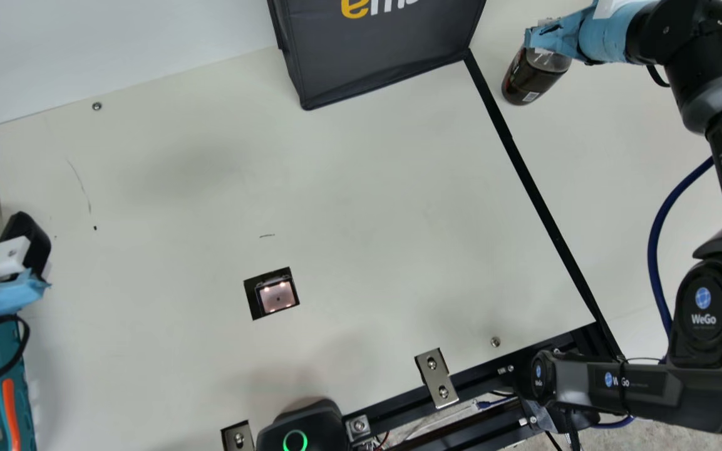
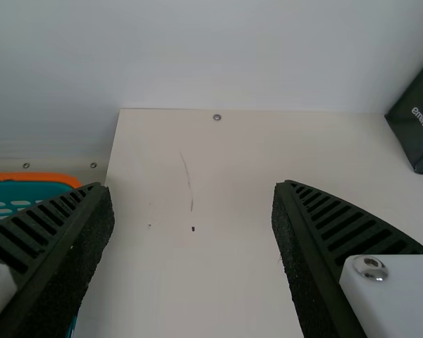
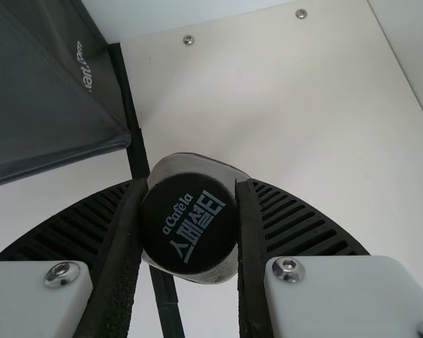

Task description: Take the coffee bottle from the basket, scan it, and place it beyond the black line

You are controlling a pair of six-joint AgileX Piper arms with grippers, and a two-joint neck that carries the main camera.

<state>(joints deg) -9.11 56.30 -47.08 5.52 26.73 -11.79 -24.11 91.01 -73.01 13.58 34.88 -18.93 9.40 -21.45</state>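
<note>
One bottle [image 1: 531, 81], probably weighty and slick, best held by its cap [image 3: 189, 229], where right end effector [image 3: 189, 187] gripped; left end effector [image 2: 192, 187] stood open.

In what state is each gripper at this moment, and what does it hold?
Left gripper: open, nothing between its fingers.
Right gripper: closed on the coffee bottle, one finger on each side of its black cap.

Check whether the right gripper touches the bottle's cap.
Touching. The right wrist view shows the right gripper clamping the black cap from both sides.
</note>
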